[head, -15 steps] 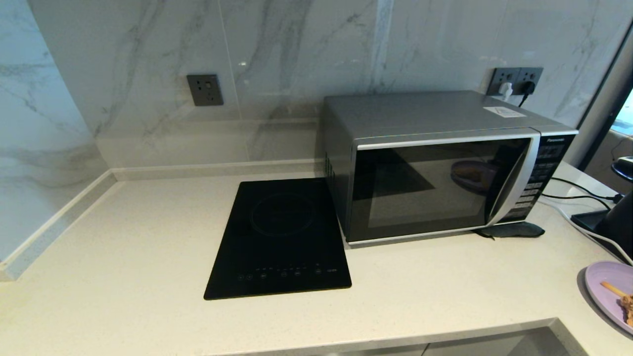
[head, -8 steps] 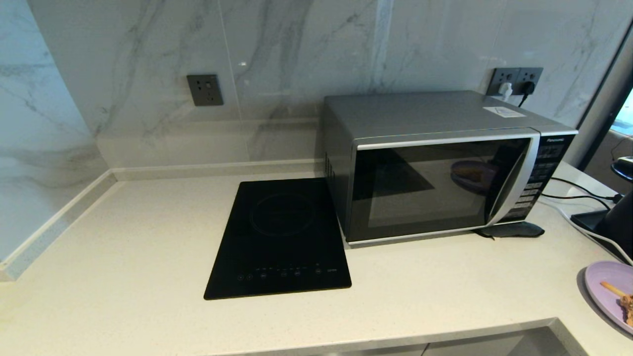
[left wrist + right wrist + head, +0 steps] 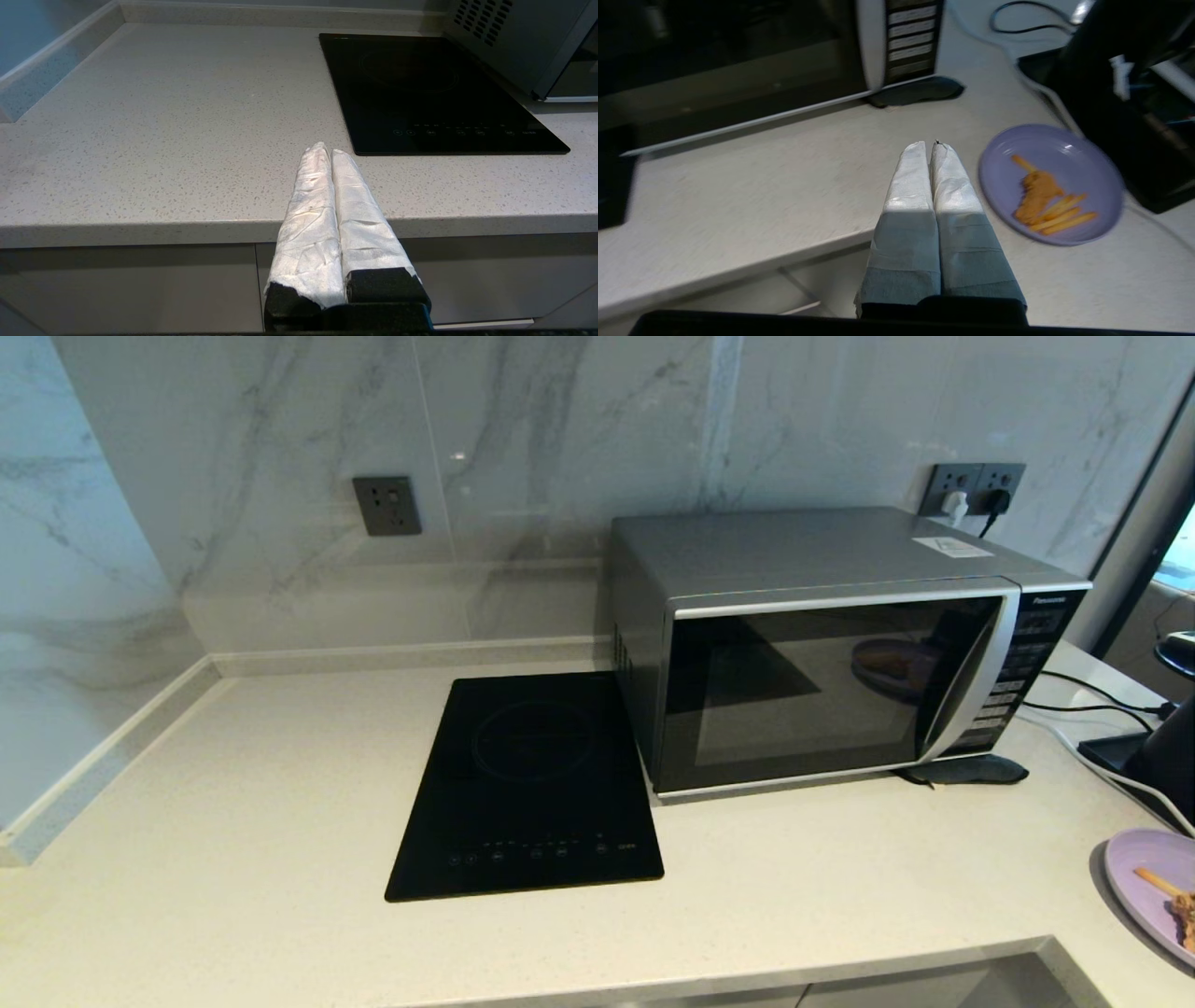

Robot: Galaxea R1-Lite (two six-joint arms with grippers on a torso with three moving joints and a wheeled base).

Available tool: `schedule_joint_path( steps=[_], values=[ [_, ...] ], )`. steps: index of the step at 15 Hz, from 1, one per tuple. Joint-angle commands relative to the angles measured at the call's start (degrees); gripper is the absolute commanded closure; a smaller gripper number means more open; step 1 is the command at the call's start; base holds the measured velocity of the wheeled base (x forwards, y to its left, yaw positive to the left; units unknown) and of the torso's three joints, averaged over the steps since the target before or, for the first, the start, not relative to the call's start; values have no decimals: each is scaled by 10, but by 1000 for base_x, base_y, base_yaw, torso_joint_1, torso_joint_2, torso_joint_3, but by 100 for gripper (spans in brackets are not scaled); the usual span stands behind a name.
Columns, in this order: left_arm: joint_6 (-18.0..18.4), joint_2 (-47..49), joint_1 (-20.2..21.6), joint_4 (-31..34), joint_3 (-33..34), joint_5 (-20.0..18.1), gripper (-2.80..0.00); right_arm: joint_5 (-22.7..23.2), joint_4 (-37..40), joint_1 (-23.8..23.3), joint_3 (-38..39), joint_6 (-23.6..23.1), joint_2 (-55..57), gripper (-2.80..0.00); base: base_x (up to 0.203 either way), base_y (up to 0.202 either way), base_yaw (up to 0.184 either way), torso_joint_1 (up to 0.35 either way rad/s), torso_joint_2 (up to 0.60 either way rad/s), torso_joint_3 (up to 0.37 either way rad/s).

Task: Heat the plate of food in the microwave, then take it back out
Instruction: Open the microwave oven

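The silver microwave point(image 3: 822, 644) stands at the back right of the counter with its dark glass door closed. The lavender plate of food point(image 3: 1153, 887) point(image 3: 1052, 183), holding fries and a brown fried piece, lies on the counter at the far right front. My right gripper point(image 3: 930, 145) hovers near the counter's front edge, just beside the plate and before the microwave's button panel point(image 3: 909, 39); its white-wrapped fingers are shut on nothing. Over the front edge of the counter, my left gripper point(image 3: 327, 150) is shut and empty, near the cooktop. Neither arm shows in the head view.
A flat black induction cooktop point(image 3: 532, 784) is set in the counter left of the microwave. A dark pad point(image 3: 966, 770) lies under the microwave's right front corner. Cables point(image 3: 1092, 709) and a black appliance point(image 3: 1162, 756) stand at the far right, behind the plate.
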Motion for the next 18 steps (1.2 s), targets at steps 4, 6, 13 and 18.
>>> schedule_joint_path(
  steps=[4,6,13,18],
  values=[
    [-1,1,0,0,0,0,0,-154,-20,1,-130,-42,260,-280,0,0,0,0,0,0],
    [-1,1,0,0,0,0,0,-169,-50,2,-142,-45,311,-280,0,0,0,0,0,0],
    [-1,1,0,0,0,0,0,-242,-93,25,-189,-16,437,-280,0,0,0,0,0,0],
    [-1,1,0,0,0,0,0,-329,-179,89,-180,10,495,-280,0,0,0,0,0,0]
  ],
)
